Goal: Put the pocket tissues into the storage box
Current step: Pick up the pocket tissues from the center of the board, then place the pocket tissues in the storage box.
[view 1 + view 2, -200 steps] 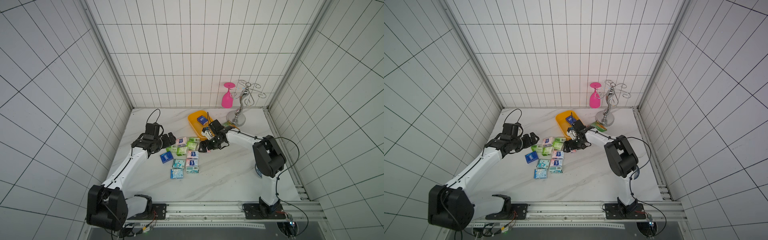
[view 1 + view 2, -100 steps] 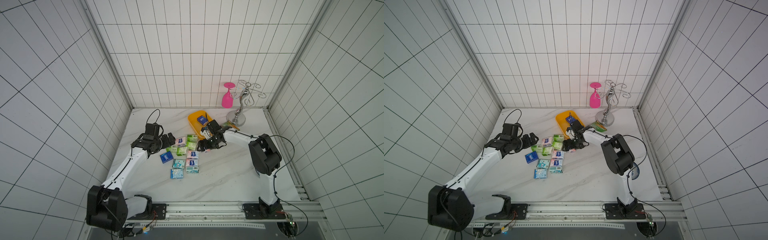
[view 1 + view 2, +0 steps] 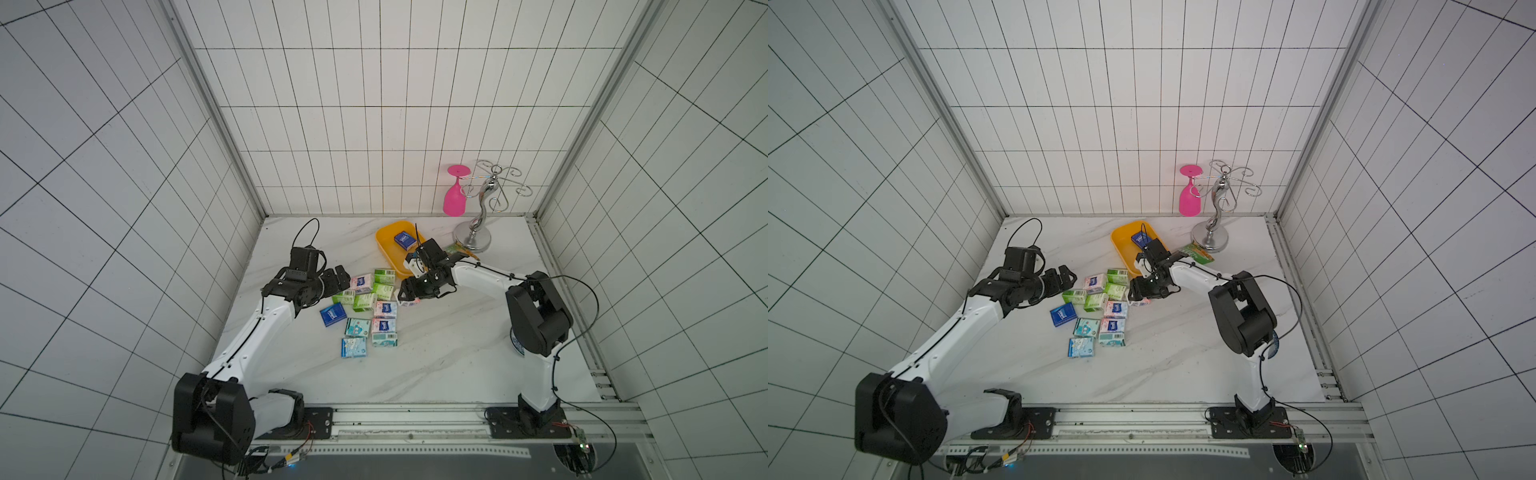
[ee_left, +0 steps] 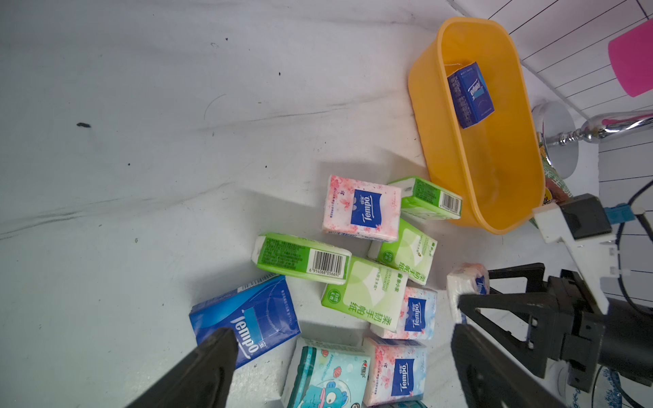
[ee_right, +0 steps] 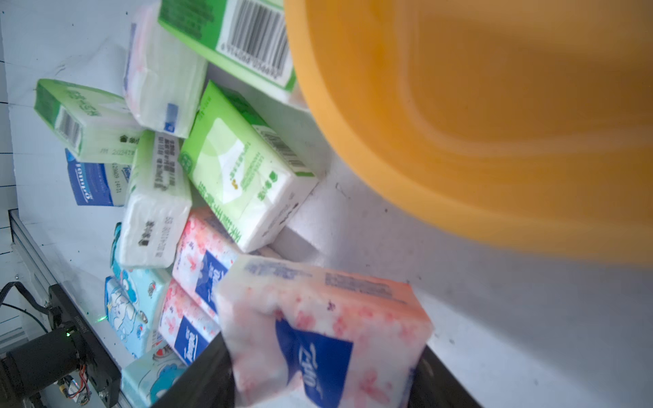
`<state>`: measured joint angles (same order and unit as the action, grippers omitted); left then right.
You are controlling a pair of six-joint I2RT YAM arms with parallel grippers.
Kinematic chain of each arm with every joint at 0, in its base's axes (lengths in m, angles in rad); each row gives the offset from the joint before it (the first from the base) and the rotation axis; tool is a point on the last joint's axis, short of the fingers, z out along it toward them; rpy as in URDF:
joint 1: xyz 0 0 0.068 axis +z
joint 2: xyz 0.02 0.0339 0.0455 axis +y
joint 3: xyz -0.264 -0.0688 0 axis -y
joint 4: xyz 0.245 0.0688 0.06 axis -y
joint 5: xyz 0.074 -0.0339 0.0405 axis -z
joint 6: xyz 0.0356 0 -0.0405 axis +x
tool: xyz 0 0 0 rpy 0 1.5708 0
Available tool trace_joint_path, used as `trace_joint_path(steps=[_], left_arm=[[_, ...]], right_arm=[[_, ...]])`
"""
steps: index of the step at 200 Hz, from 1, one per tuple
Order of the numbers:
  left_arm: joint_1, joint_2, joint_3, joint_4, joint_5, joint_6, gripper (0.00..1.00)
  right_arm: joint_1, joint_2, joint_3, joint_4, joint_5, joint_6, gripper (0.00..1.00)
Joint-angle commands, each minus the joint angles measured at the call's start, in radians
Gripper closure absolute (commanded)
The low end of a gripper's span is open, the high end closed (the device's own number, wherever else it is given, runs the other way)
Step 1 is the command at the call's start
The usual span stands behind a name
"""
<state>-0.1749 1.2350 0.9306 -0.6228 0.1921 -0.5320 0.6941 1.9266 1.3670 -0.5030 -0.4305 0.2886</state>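
Observation:
Several pocket tissues [image 3: 365, 307] lie clustered mid-table, printed green, dark blue, pink-white and teal. The yellow-orange storage box [image 3: 384, 249] [image 3: 1121, 249] stands behind them with one dark blue packet [image 3: 403, 239] [image 4: 471, 93] inside. My right gripper [image 3: 405, 296] [image 5: 321, 374] is at the cluster's right edge, just in front of the box, its jaws closed on a pink-white packet [image 5: 318, 318] [image 4: 466, 282]. My left gripper [image 3: 338, 278] [image 4: 342, 339] hovers wide open at the cluster's left side, holding nothing.
A silver stand [image 3: 473, 239] with a hanging pink glass [image 3: 454, 199] is at the back right. A green-and-orange snack bag [image 3: 1196, 253] lies between the stand and the box. A blue-and-white bowl [image 3: 517, 343] peeks out under the right arm.
My right gripper has stayed at the cluster's right edge and its jaws have drawn in onto the pink-white packet. The left arm has stayed put.

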Motion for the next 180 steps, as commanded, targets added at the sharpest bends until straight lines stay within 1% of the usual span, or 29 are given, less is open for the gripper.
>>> trace_joint_path(steps=[1,36,54,71,95,112,157,180], left_arm=[[0.005,-0.006,-0.008,0.026,0.003,-0.002,0.02],[0.005,-0.004,-0.016,0.037,0.013,-0.009,0.02],[0.005,0.000,-0.016,0.040,0.023,-0.011,0.02],[0.005,0.000,-0.013,0.040,0.026,-0.010,0.02],[0.005,-0.004,-0.010,0.040,0.030,-0.011,0.02],[0.005,-0.008,-0.009,0.040,0.035,-0.012,0.02],[0.006,-0.027,-0.010,0.034,0.034,-0.013,0.02],[0.007,-0.028,-0.016,0.035,0.030,-0.014,0.02]], right_arm=[[0.007,-0.101,-0.054,-0.048,-0.003,0.024,0.33],[0.002,-0.199,-0.070,-0.121,0.038,0.063,0.29],[-0.009,-0.214,-0.028,-0.144,0.067,0.102,0.28],[-0.026,-0.195,0.040,-0.162,0.095,0.153,0.28],[-0.056,-0.130,0.148,-0.166,0.170,0.253,0.28],[-0.074,-0.058,0.241,-0.166,0.213,0.312,0.28],[-0.089,0.170,0.549,-0.204,0.298,0.352,0.28],[-0.096,0.261,0.657,-0.197,0.318,0.406,0.27]])
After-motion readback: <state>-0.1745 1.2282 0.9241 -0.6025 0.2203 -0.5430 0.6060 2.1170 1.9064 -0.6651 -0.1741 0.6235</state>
